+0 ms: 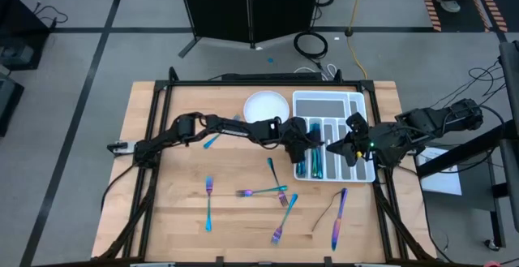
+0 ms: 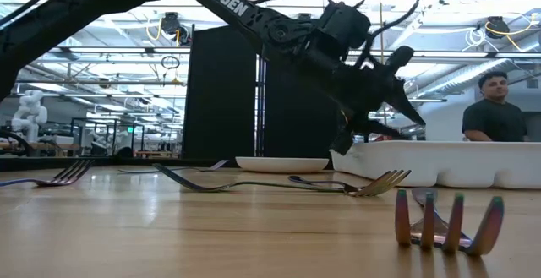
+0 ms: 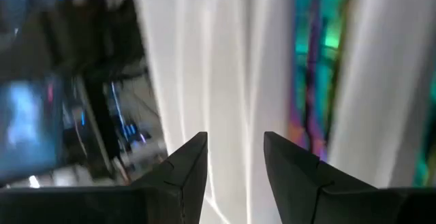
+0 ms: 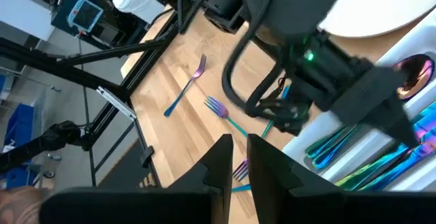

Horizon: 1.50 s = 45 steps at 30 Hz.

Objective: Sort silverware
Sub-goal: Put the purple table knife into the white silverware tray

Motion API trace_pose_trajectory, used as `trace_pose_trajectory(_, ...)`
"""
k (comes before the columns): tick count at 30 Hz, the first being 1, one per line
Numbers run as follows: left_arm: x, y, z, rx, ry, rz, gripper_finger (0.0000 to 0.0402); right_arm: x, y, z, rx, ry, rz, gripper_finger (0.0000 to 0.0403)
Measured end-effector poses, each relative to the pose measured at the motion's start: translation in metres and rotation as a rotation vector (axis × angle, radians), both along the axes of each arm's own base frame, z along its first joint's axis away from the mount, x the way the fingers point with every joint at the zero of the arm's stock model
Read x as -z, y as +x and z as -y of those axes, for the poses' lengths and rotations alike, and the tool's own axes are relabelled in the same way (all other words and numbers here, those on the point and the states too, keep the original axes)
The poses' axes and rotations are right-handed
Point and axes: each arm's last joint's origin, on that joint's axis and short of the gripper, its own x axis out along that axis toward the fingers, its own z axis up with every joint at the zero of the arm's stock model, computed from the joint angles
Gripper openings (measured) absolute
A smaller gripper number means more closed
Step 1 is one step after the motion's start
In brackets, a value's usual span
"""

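Observation:
My left gripper [image 1: 312, 149] [image 3: 235, 159] hovers open over the left compartments of the white cutlery tray [image 1: 332, 105], with nothing between its fingers. Iridescent silverware [image 3: 317, 67] lies in a compartment just beside it, seen also as silverware in the tray [image 1: 312, 163]. More silverware lies flat on the wooden table: forks [image 1: 263, 191] [image 1: 284, 218] [image 1: 208, 202], a knife [image 1: 336, 218] and a piece near the plate [image 1: 212, 139]. My right gripper [image 1: 336, 147] [image 4: 246, 159] is shut and held high over the tray's right half, holding nothing.
A round white plate [image 1: 266, 107] sits left of the tray at the table's far side. My left arm [image 4: 320, 60] stretches across the table's middle. In the low view a fork [image 2: 448, 223] lies close to the near edge. A person [image 2: 494, 109] stands beyond the table.

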Motion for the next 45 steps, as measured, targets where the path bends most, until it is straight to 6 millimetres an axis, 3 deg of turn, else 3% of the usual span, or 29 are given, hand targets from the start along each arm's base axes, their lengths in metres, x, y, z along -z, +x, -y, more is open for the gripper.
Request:
trace_pose_trajectory(2,-0.013,-0.001,0.003,-0.061,-0.096,0.030,0.0146,0.000,0.000,-0.001,-0.022,0.014,-0.006,0.0038)
trace_pose_trajectory(6,-0.065,-0.013,0.015,-0.122,-0.278,0.057,0.0146,0.001,-0.001,-0.006,-0.155,0.039,-0.029,0.0038)
trace_pose_trajectory(13,-0.132,-0.063,0.025,-0.356,-0.588,-0.139,0.0146,0.006,0.000,-0.026,-0.481,0.002,-0.076,0.0038)
trace_pose_trajectory(17,-0.161,-0.098,0.028,-0.506,-0.843,-0.291,0.0146,0.020,-0.002,-0.041,-0.573,-0.001,-0.234,0.0038)
trace_pose_trajectory(22,-0.173,-0.128,0.043,-0.593,-1.132,-0.539,0.0144,0.059,0.000,-0.070,-0.586,0.022,-0.482,0.0038)
trace_pose_trajectory(27,-0.171,-0.159,0.067,-0.628,-1.231,-0.642,0.0139,0.110,0.004,-0.099,-0.630,0.074,-0.628,0.0038)
trace_pose_trajectory(36,-0.170,-0.221,0.098,-0.736,-1.355,-0.423,0.0138,0.180,0.020,-0.126,-0.613,0.141,-0.716,0.0038)
trace_pose_trajectory(45,-0.169,-0.232,0.128,-0.741,-1.471,-0.265,0.0138,0.224,0.034,-0.147,-0.615,0.159,-0.797,0.0038)
